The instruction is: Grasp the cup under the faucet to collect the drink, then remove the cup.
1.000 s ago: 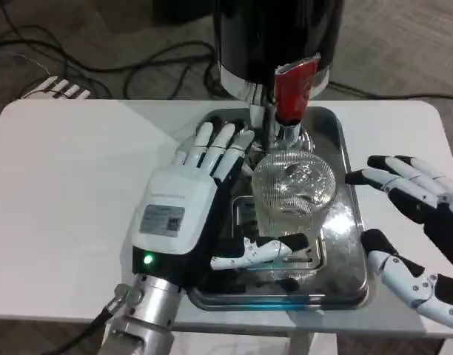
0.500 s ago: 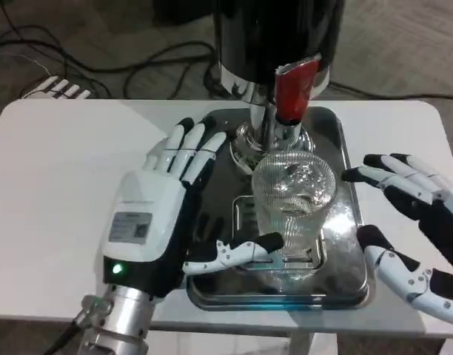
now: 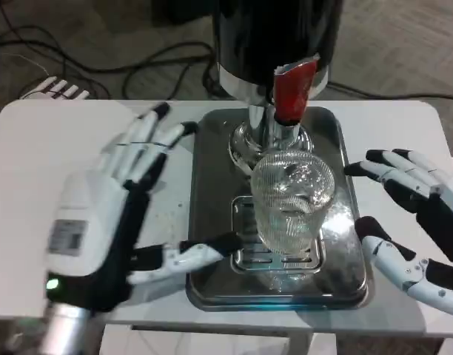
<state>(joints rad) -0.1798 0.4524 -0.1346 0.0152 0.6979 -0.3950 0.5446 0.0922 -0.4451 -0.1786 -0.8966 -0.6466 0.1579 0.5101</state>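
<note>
Head view — cup (image 3: 293, 198) under faucet (image 3: 292, 92), both hands off it

The tall black drink dispenser (image 3: 278, 33) is cut off by the top edge, its upper body out of frame. The left hand (image 3: 101, 214) is smeared by motion blur, its fingers soft-edged and its silver forearm cropped at the bottom edge. The right hand (image 3: 415, 222) runs off the right edge, its back hidden. The ribbed clear glass cup (image 3: 292, 200) covers part of the steel tray's (image 3: 212, 192) drain grille.
</note>
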